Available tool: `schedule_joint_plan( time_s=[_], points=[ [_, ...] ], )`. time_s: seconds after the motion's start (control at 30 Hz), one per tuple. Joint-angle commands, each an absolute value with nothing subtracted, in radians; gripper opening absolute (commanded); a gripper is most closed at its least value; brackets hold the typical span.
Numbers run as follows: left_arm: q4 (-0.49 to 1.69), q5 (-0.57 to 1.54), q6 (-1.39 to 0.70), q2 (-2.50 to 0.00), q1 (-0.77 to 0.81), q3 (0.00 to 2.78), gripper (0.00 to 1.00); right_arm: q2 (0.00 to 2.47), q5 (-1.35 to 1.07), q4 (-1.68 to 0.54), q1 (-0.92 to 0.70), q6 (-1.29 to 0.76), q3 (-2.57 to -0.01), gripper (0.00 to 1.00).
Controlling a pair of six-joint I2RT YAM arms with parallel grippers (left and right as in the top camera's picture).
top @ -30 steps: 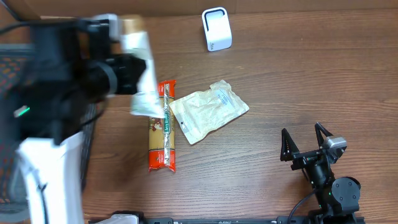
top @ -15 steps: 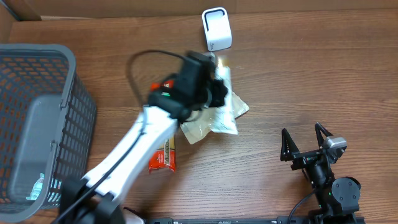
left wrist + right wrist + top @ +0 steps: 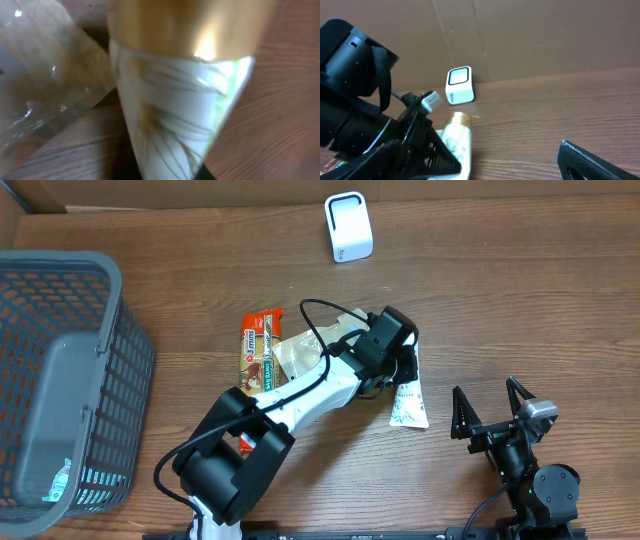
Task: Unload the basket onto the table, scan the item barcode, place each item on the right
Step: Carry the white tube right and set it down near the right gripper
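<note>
Left arm reaching across mid-table, white tube at its tip

The left gripper (image 3: 402, 376) is covering the upper end of the white, gold-capped tube (image 3: 409, 407), which is showing just right of the clear pouch (image 3: 300, 362) and well apart from the white scanner (image 3: 348, 227) by the far wall. Whether its jaws are pinching the tube I cannot tell, since the wrist view is showing only blurred tube. The right gripper (image 3: 486, 394) is sitting near the front edge, fingers spread wide around nothing

White tube (image 3: 410, 408) above the wooden table (image 3: 520, 300) at the left pincer (image 3: 403, 375), scanner (image 3: 348, 227) well apart.
</note>
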State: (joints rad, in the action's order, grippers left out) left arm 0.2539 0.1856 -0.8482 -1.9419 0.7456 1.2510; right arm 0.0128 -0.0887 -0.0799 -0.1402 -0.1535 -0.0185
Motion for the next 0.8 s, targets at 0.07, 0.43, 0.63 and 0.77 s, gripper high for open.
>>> schedule_joint_plan(
  time_s=[0.07,0.43,0.63,0.77],
  points=[
    [0.167,0.237,-0.808,-1.929,0.739,1.277,0.75,0.003,-0.079,-0.076,-0.15,-0.157,-0.008,1.0],
    [0.493,0.101,-0.633,-1.85,0.661,1.545,1.0,0.003,-0.079,-0.076,-0.15,-0.157,-0.008,1.0],
    [0.86,-0.044,-0.39,-1.737,0.585,1.825,1.0,0.003,-0.079,-0.076,-0.15,-0.157,-0.008,1.0],
    [0.982,-0.059,-0.313,-1.65,0.497,1.944,1.0,0.003,-0.079,-0.076,-0.15,-0.157,-0.008,1.0]
  ],
)
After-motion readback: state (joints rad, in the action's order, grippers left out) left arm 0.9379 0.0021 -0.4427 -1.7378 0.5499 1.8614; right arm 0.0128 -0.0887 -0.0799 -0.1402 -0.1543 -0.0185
